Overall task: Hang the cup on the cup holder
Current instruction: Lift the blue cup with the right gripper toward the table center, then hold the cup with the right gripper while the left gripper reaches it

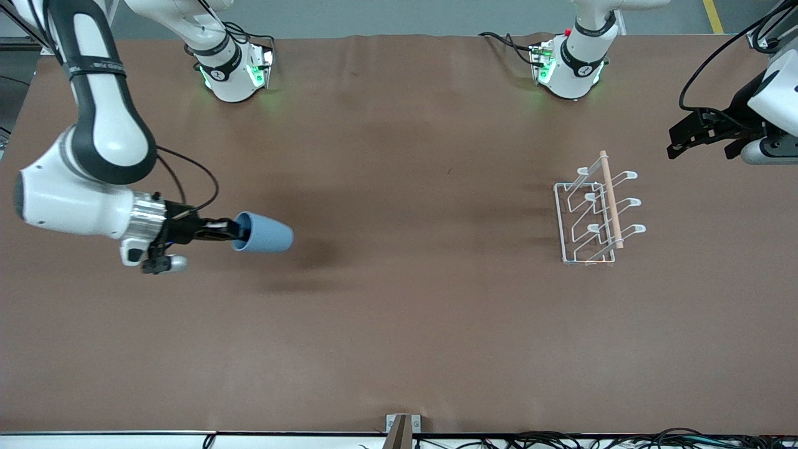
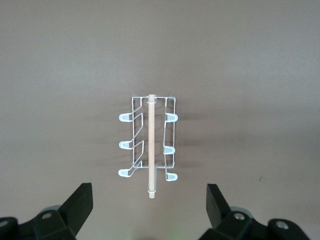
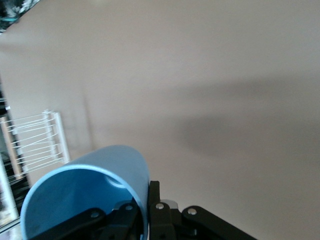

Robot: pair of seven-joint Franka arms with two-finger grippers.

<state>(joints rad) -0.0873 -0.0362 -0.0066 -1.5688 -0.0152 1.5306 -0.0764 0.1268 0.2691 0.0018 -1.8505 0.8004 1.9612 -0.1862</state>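
Observation:
My right gripper is shut on the rim of the light-blue cup and holds it on its side in the air over the right arm's end of the table. In the right wrist view one finger is inside the cup and one outside. The white wire cup holder with its wooden dowel stands toward the left arm's end. My left gripper is open and empty in the air past that end of the holder, and the holder shows between its fingers in the left wrist view.
The brown table is bare between the cup and the holder. The arm bases stand along the edge farthest from the front camera. A small bracket sits at the near edge.

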